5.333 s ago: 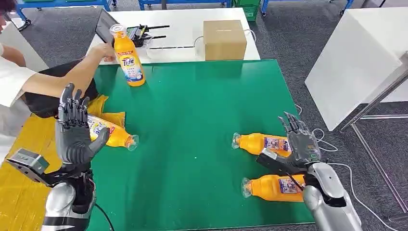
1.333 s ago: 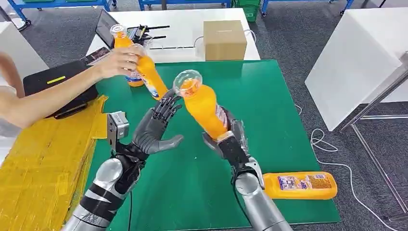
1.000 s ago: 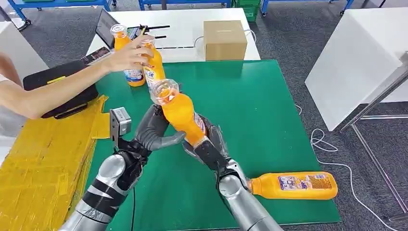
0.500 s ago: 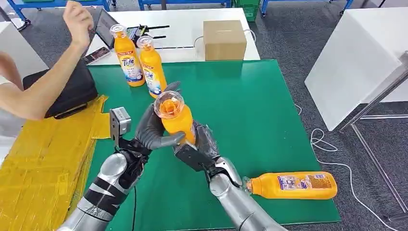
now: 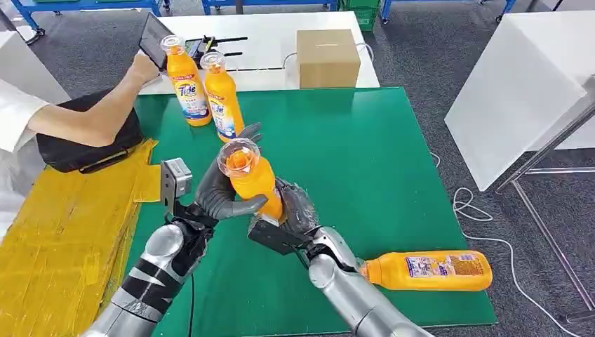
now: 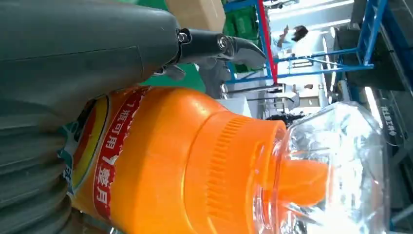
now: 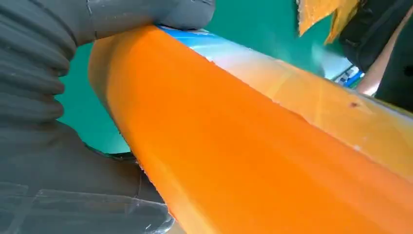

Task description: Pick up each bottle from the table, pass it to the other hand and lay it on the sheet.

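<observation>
Held bottle: an orange detergent bottle [image 5: 254,184] with a clear cap, raised above the green desk [image 5: 365,154] near its middle, tilted with the cap toward the camera; both hands are on it at once.
Left hand: the left hand [image 5: 223,189] is still open around the bottle's upper body just under the cap, thumb across the front and the dark fingers behind (the left wrist view shows the thumb lying against the label, with a fingertip reaching past the shoulder).
Right hand: the right hand [image 5: 289,216] grips the bottle's lower end from below and from the right, fingers closed round the base; in the right wrist view its grey thumb presses on the orange body.
Lying bottle: a second orange bottle [image 5: 428,271] lies on its side at the desk's near right corner, cap pointing left, just beside the right forearm.
Standing bottles: two upright Tide bottles [image 5: 188,88] stand side by side at the far left of the desk.
Yellow sheet: a yellow sheet [image 5: 63,239] lies along the desk's left side.
Person: a person's forearm [image 5: 98,116] stretches over a black bag, the hand near the standing bottles.
Box: a cardboard box [image 5: 328,57] sits on the white table beyond.
</observation>
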You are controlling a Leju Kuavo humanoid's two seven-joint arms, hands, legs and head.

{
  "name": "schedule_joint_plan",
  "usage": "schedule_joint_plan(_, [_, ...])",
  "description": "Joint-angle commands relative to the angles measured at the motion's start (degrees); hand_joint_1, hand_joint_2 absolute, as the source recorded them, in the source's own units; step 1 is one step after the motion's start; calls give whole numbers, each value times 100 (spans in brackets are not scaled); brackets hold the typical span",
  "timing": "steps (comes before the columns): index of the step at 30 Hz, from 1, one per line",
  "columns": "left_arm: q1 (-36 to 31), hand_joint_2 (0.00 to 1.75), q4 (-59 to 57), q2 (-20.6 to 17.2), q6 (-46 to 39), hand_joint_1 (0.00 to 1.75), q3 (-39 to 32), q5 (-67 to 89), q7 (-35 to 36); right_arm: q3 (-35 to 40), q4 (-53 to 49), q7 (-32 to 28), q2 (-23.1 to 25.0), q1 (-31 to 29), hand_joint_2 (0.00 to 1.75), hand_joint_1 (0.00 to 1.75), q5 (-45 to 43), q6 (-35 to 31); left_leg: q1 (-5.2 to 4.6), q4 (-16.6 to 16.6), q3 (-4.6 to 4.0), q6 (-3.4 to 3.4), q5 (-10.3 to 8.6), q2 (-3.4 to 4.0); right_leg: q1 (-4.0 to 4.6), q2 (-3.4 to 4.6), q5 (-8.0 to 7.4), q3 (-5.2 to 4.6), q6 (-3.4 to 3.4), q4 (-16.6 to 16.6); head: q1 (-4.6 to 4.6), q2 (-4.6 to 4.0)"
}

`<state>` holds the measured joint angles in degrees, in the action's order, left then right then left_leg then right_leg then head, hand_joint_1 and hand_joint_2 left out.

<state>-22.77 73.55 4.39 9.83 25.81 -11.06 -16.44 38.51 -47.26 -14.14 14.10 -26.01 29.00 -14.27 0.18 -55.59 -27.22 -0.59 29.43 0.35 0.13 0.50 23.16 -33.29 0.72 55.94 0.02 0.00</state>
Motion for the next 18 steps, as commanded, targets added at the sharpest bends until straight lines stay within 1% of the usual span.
schedule_joint_plan(1, [-477, 175, -764, 164, -798, 0, 56, 633, -52, 874, -246, -13, -167, 3, 175, 175, 313, 35, 11, 0, 7, 4, 2, -16, 11, -17, 2, 15, 5, -8, 2, 0])
schedule_joint_plan(2, [-474, 175, -761, 172, -827, 2, 41, 662, -49, 866, -252, -9, -172, 10, 175, 175, 314, 32, 11, 0, 9, 4, 3, -19, 11, -20, 3, 18, 5, -9, 0, 0])
schedule_joint_plan(3, [-461, 175, -754, 188, -845, 35, -2, 689, -47, 846, -267, -3, -177, 22, 175, 175, 316, 17, 9, 0, 8, 4, 2, -18, 9, -19, 3, 15, 5, -7, 4, 0])
schedule_joint_plan(4, [-455, 175, -751, 183, -849, 154, -14, 700, -47, 832, -273, 4, -182, 26, 175, 175, 323, -10, 6, -2, 3, 2, 2, -12, 6, -13, 2, 7, 3, -3, 0, 0])
schedule_joint_plan(6, [-455, 175, -751, 183, -849, 154, -14, 700, -47, 832, -273, 4, -182, 26, 175, 175, 323, -10, 4, 0, 5, 2, 2, -9, 4, -10, 2, 8, 4, -4, 2, 0])
schedule_joint_plan(7, [-442, 175, -747, 183, -846, 175, -27, 720, -47, 825, -269, 3, -182, 22, 175, 175, 328, -7, 8, 1, 9, 3, 3, -12, 7, -13, 2, 14, 5, -7, 2, 0])
schedule_joint_plan(18, [-373, 175, -716, 180, -660, 175, -118, 706, -53, 724, -255, 20, -172, 38, 175, 175, 357, -101, 8, 3, 11, 4, 3, -9, 7, -11, 2, 15, 5, -7, 2, 0])
